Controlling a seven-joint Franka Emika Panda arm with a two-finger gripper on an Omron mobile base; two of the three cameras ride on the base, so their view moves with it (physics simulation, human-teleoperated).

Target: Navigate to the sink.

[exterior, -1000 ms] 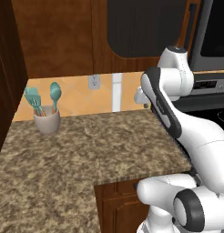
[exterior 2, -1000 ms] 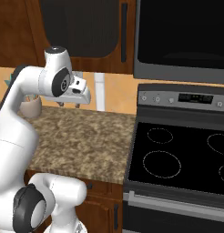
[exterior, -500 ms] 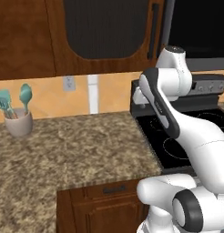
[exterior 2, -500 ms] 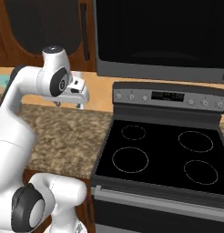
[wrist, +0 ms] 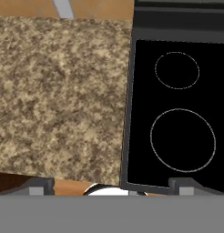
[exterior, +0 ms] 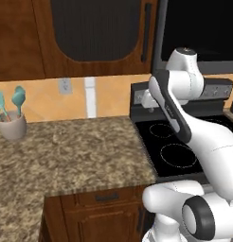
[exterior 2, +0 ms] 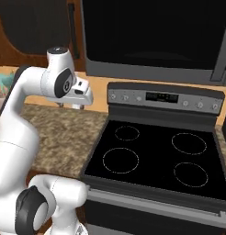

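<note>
- The pincer [wrist: 112, 185] hangs up in the air over the seam where the granite table meets the stove. Its two dark tips sit well apart at the foot of the hand view, with nothing between them, so I read it as spread and empty.
- The sink is the goal, and I can't spot it from here. No basin, drain or faucet is anywhere ahead, so I can't say which way it lies.
- What stands in front of the robot is the black stovetop [exterior 2: 156, 156] with its four ring marks and a control panel [exterior 2: 165, 97] along the back edge. That is not the sink.
- Just beside the stove, the speckled table [exterior: 66, 156] runs off to the left. A cup of teal utensils [exterior: 10, 118] stands near its far left corner by the wall.
- An outlet [exterior: 65, 85] sits on the orange backsplash, dark cabinets above.
- My judgement: the trip isn't finished; the base must drive on until the sink comes into sight.
</note>
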